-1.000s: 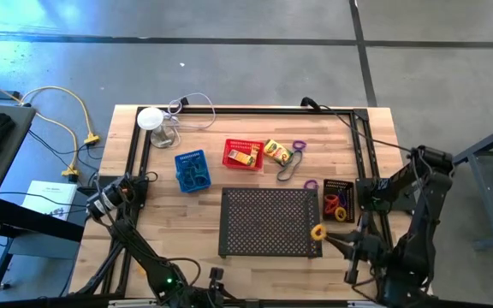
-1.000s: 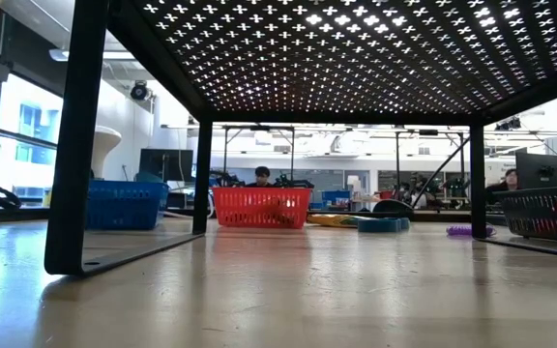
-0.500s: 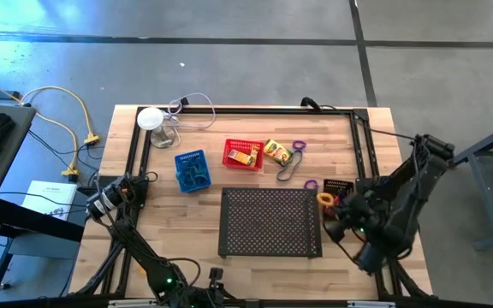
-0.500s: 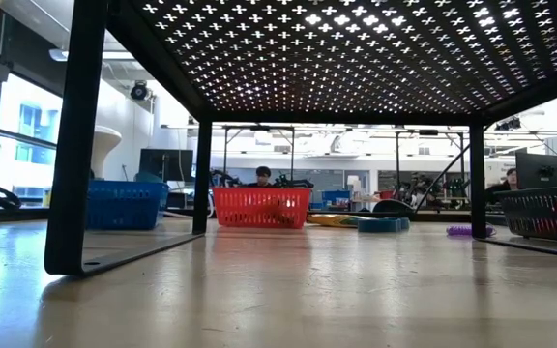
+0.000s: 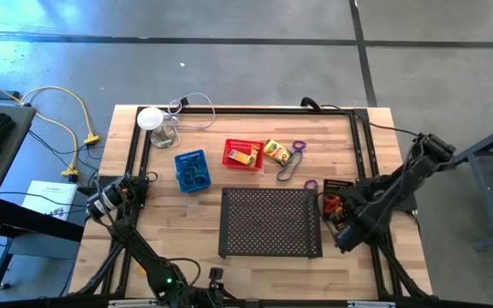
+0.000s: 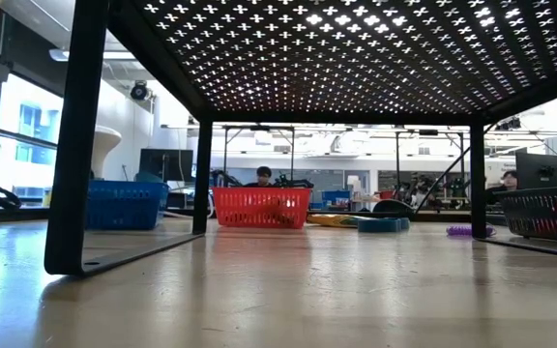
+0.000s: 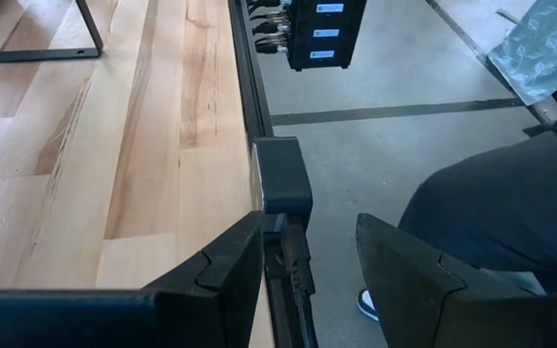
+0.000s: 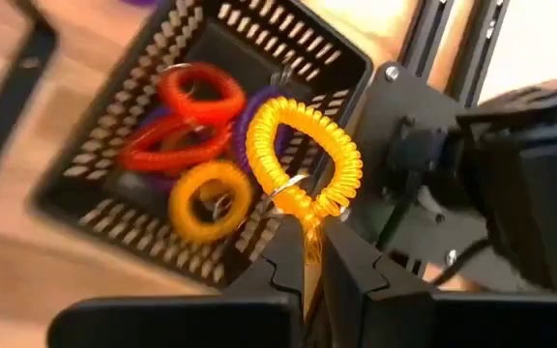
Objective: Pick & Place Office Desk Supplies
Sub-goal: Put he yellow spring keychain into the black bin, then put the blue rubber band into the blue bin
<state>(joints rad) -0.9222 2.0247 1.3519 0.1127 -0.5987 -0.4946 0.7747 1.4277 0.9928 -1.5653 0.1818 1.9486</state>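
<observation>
Pincer on the right arm, the right gripper (image 8: pixel 306 253), is clamped shut on a yellow coil loop (image 8: pixel 303 159), which hangs just above the black mesh basket (image 8: pixel 138 232). Beneath that loop, inside the basket, lie a red loop (image 8: pixel 199 92), an orange-red loop (image 8: pixel 167 147), a second yellow loop (image 8: pixel 211 200) and something purple I cannot make out. From overhead, the right gripper (image 5: pixel 339 211) sits over this basket (image 5: pixel 347 185), just beside the right edge of the large black perforated tray (image 5: pixel 270 222). Farther off, beyond the tray, stand the red basket (image 5: pixel 243 155) and the blue basket (image 5: pixel 192 170). The left gripper (image 7: pixel 307 261) waits at the table's edge with its fingers apart, holding nothing.
</observation>
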